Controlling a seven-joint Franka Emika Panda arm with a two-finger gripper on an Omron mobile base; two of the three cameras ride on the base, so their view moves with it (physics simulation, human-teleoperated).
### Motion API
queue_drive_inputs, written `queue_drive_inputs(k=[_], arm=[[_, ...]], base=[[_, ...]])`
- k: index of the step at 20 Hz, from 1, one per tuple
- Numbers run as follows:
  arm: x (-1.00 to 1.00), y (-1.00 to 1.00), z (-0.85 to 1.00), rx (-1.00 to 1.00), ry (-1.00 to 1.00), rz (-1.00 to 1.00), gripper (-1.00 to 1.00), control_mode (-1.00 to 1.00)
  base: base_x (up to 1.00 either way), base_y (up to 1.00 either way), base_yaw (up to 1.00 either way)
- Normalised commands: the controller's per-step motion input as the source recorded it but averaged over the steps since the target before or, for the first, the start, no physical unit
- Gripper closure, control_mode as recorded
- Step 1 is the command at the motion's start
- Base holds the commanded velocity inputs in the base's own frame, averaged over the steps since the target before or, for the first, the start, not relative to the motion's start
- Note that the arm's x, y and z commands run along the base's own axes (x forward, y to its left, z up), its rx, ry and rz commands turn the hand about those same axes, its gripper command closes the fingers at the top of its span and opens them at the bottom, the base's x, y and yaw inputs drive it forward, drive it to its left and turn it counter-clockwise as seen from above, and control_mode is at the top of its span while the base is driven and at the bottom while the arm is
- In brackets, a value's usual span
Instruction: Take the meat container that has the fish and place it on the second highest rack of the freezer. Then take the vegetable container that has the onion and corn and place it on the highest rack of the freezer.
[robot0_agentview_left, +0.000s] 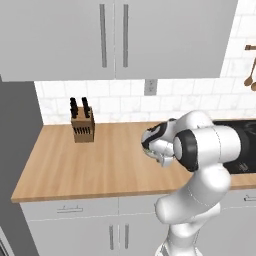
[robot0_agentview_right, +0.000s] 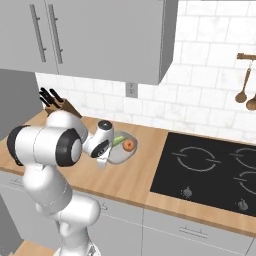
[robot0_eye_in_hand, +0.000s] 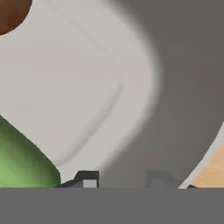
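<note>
The gripper (robot0_agentview_right: 102, 161) is open at the bowl (robot0_agentview_right: 122, 152) rim near the counter (robot0_agentview_right: 140, 175) back edge; the arm hides the corn (robot0_agentview_right: 118, 141) beside the onion (robot0_agentview_right: 129, 145).

A home kitchen: wooden counter (robot0_agentview_left: 100, 160), knife block (robot0_agentview_left: 82, 125), black cooktop (robot0_agentview_right: 205, 170), tiled wall (robot0_agentview_right: 210, 85), grey cabinets (robot0_agentview_left: 115, 37) overhead.

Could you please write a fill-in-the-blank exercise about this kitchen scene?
1. The onion lies inside a grey ____.
2. The knife block stands on the wooden ____.
3. The black cooktop has two small ____ along its front edge.
4. The tool is lowered at the bowl's ____.

Missing words: bowl; counter; knobs; rim
</note>
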Motion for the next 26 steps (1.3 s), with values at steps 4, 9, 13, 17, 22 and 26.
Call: queue_drive_inputs(k=[4,9,13,17,22,26], arm=[[-0.28,-0.11,-0.18,0.00,-0.01,-0.01,1.00,-1.00],[-0.01,0.00,0.03,0.00,0.00,0.00,1.00,-1.00],[0.00,0.00,0.28,0.00,0.00,-0.02,1.00,-1.00],[-0.02,0.00,0.41,0.00,-0.01,0.00,1.00,-1.00],[-0.11,0.01,0.54,0.00,-0.04,0.00,1.00,-1.00],[-0.71,0.08,0.74,0.00,-0.17,0.00,1.00,-1.00]], base=[[0.00,0.00,0.00],[0.00,0.00,0.00],[0.00,0.00,0.00],[0.00,0.00,0.00],[0.00,0.00,0.00],[0.00,0.00,0.00]])
